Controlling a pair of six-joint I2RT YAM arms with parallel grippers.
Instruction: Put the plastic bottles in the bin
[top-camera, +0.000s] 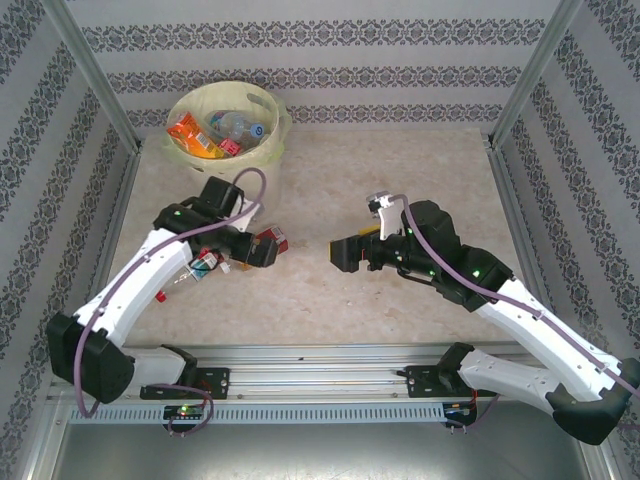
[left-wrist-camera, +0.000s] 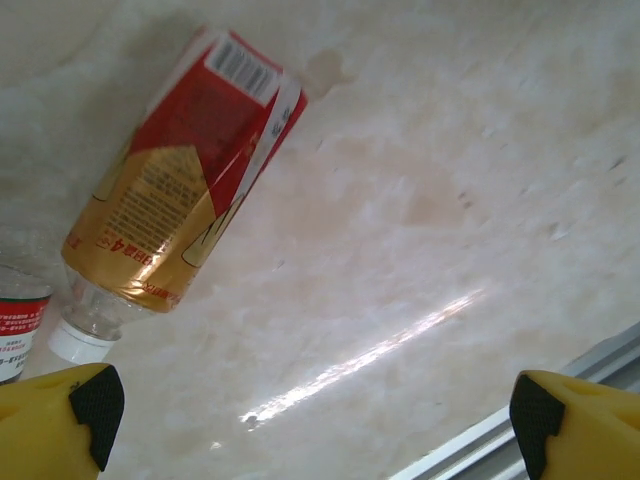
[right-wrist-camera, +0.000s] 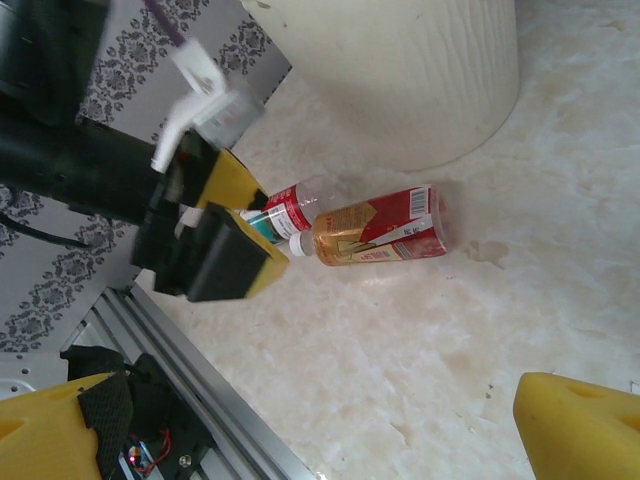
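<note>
A: Step in hand?
B: Pickup of red-labelled bottle (left-wrist-camera: 185, 180), lying on table (top-camera: 310, 310) just beside left gripper (left-wrist-camera: 310, 420), jaws apart, empty; right gripper (right-wrist-camera: 320, 420) likewise.
A: Next?
B: Probably lower, close, carry to bin (right-wrist-camera: 420, 80).

A robot test cell rather than a home: beyond the left pincer (top-camera: 266, 249) and right pincer (top-camera: 345, 255), damask-patterned wall panels (top-camera: 320, 35) framed by aluminium posts (top-camera: 93, 75) box in a marble-look tabletop (top-camera: 400, 160); along its near edge runs a slotted aluminium rail (top-camera: 320, 360).

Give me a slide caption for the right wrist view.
Open left gripper by two bottles lying near the bin.
</note>
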